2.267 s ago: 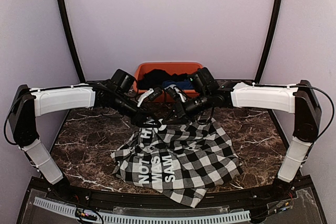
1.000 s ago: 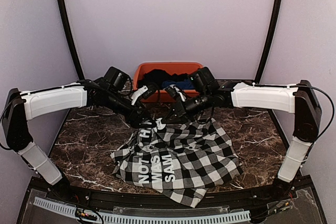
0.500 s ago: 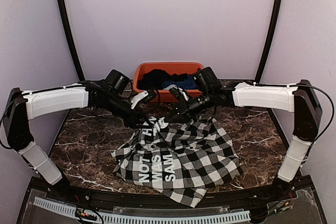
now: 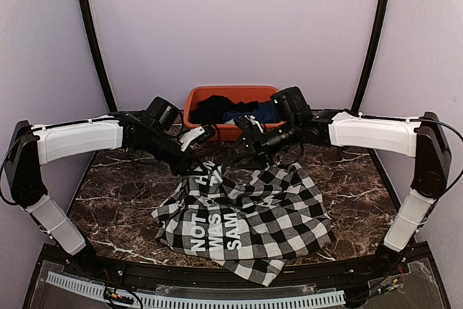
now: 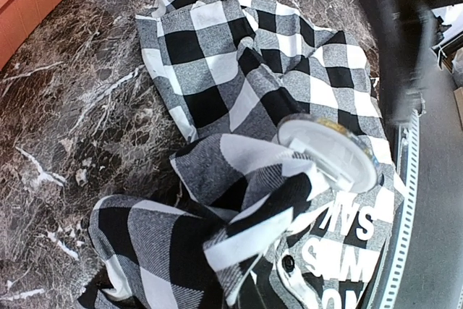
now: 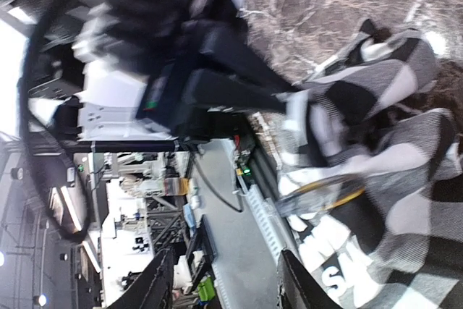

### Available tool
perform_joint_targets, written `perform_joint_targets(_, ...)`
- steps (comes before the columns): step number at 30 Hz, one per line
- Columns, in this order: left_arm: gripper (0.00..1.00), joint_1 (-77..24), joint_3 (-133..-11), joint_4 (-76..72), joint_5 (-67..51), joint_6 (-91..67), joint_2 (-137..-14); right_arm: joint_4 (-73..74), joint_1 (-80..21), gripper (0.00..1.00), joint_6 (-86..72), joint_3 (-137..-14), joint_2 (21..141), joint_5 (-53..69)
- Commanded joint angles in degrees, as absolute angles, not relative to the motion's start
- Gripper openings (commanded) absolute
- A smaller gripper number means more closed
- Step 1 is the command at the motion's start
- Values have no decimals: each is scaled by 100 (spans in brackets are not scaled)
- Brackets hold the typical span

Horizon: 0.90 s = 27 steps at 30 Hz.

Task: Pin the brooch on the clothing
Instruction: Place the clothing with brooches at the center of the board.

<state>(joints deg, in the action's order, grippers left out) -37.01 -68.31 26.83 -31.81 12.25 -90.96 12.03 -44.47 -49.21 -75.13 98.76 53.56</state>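
Dark marble table [image 4: 108,186], lilac walls [image 4: 231,27]. The clothing [image 4: 246,215] lies crumpled mid-table, reaching toward the front edge. The left gripper [image 4: 198,169] is clamped on a raised fold carrying the brooch [image 5: 329,153]. The right gripper [image 6: 224,278] hangs just beside, fingers apart. An orange bin [image 4: 194,99] stands at the far edge.

Left gripper [image 4: 201,170]: jaws were wide a second ago and are now closed on a raised fold at the far edge of the buffalo-check shirt [image 4: 260,215].

Right gripper [image 6: 224,262]: it was clamped at that same fold. Its jaws are now parted with nothing between them, and it has lifted off the cloth and drawn back toward its own side.

Right arm [image 4: 372,134]: white link has shifted outward.

Left arm [image 4: 76,141]: it sits further outward than in the earliest picture.
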Motion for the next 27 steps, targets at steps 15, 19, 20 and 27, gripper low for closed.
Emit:
perform_joint_targets(15, 4, -3734, -6865, 3507, -2461, 1654, -8992, 4030, -3568, 62, -2138, -7832, 9803, 1112)
perform_joint_targets(19, 4, -3733, -6733, 3525, -2279, 1577, -8850, 3887, -3560, 60, -1057, -7589, 9931, 658)
perform_joint_targets(20, 4, -3735, -6669, 3525, -2242, 1553, -8824, 3756, -3562, 60, -701, -7481, 9890, 601)
perform_joint_targets(27, 4, -3735, -6264, 3606, -1966, 1430, -8736, 2594, -3558, 57, 1232, -6376, 9306, 1261)
